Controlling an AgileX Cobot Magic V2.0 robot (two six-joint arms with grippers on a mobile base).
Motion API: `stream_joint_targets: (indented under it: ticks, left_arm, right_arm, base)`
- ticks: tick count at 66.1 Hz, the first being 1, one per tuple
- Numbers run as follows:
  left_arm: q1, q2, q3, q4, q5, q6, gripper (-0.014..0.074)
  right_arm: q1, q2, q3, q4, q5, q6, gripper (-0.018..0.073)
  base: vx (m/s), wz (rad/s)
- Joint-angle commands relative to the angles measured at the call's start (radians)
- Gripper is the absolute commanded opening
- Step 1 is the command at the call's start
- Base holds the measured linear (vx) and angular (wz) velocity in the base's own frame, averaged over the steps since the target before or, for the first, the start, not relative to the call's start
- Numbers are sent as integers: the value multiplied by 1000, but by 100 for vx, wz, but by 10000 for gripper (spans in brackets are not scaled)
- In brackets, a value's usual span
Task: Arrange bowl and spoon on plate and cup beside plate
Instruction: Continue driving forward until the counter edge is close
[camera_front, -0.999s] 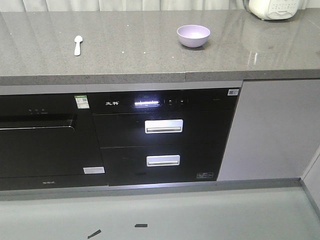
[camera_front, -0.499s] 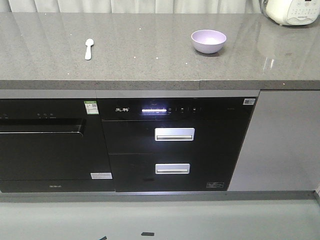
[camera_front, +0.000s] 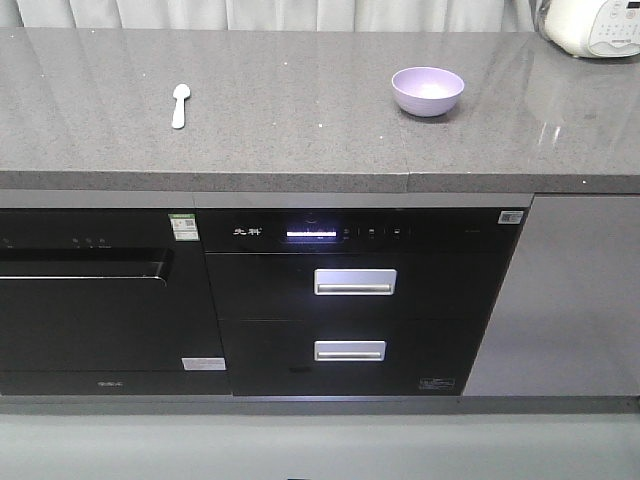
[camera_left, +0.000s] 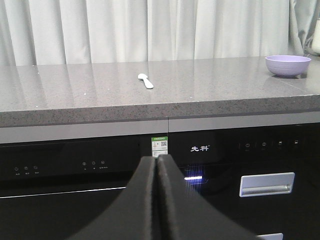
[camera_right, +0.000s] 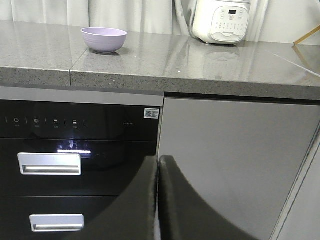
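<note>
Grey desk (camera_front: 300, 150) bears spoon (camera_front: 179, 104) and bowl (camera_front: 427, 91) beyond left hand (camera_left: 157, 165) and right hand (camera_right: 158, 165), both pressed closed, empty. Spoon seemingly lies flat; a pinch could skid.

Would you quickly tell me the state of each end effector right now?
Left end effector: closed, holding nothing.
Right end effector: closed, holding nothing.

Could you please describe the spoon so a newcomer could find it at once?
Find the long grey speckled countertop in front of the white curtains. On its left part, well apart from the lavender bowl to the right, lies the spoon. It is the only slim, pale utensil, lying flat.
</note>
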Motion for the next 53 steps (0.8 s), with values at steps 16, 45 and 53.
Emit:
stream_joint_targets:
  ticks: [16, 45, 53]
  left_arm:
    - [0, -17, 30, -1, -71, -8, -6]
    - [0, -17, 30, -1, -71, -8, -6]
    - [0, -17, 30, -1, -71, -8, -6]
  right_arm:
    - [-3, -12, 17, -3, -75, -7, -6]
    - [-3, -12, 17, -3, -75, -7, -6]
    - [-3, -12, 17, -3, -77, -7, -6]
  base:
    - [5, 3]
    - [6, 2]
    - [6, 3]
